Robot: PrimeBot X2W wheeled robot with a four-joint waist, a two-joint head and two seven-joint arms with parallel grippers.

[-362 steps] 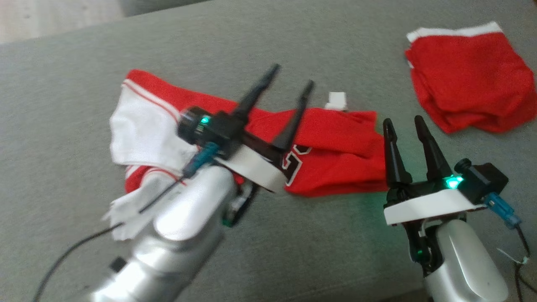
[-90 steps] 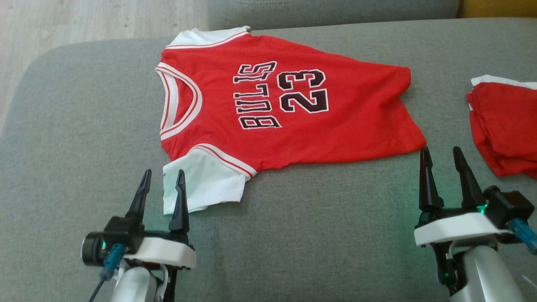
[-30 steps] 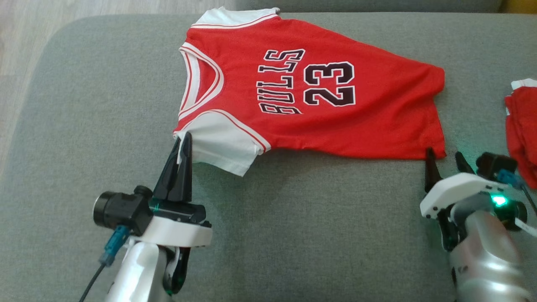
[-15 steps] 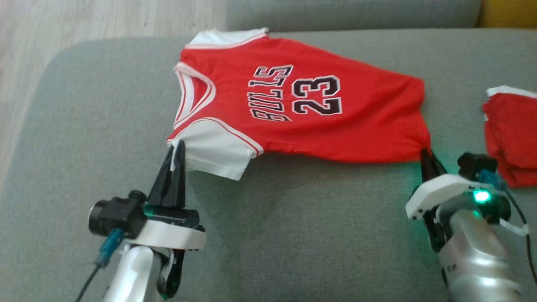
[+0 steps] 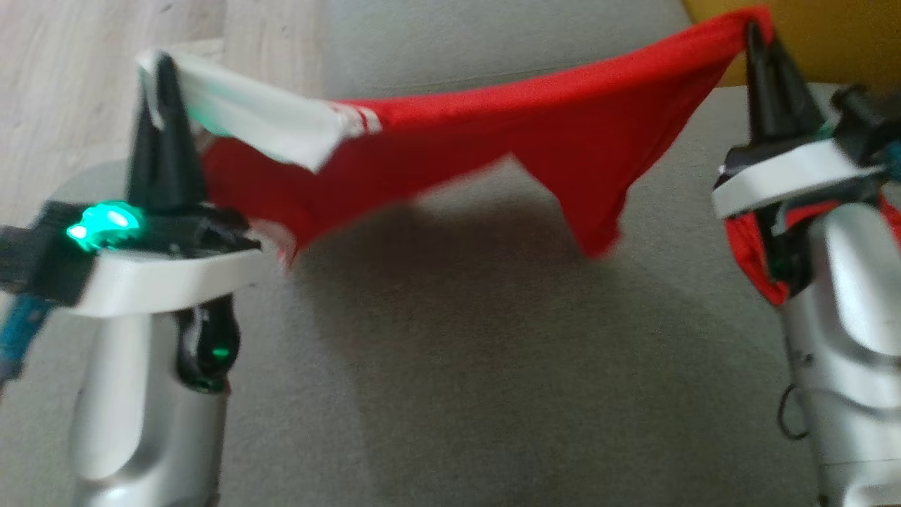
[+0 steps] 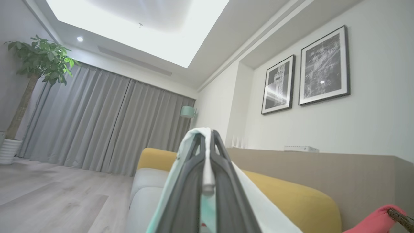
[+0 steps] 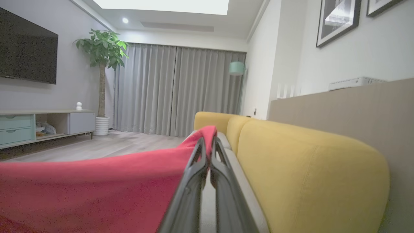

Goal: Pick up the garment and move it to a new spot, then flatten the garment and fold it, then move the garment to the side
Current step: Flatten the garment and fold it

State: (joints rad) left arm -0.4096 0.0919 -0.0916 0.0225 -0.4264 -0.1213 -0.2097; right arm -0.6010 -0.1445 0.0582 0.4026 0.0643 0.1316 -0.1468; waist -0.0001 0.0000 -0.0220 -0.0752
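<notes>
Underneath, a broad grey sofa seat [image 5: 450, 366], then yellow backrest cushions [image 7: 307, 181] behind it, grey curtains [image 7: 174, 87], a potted plant [image 7: 102, 58], two framed prints [image 6: 304, 71] on the wall and, smallest, a bit of other red cloth [image 5: 747, 257] just behind the right wrist. Held up clear of the seat, red jersey [image 5: 493, 141] strung between both claws, sagging to two points, one toward each side. At the upper left, left gripper [image 5: 163, 70] clenched on the white sleeve [image 5: 260, 116]; at the upper right, right gripper [image 5: 760, 35] clenched on the red hem corner [image 5: 728, 28].
</notes>
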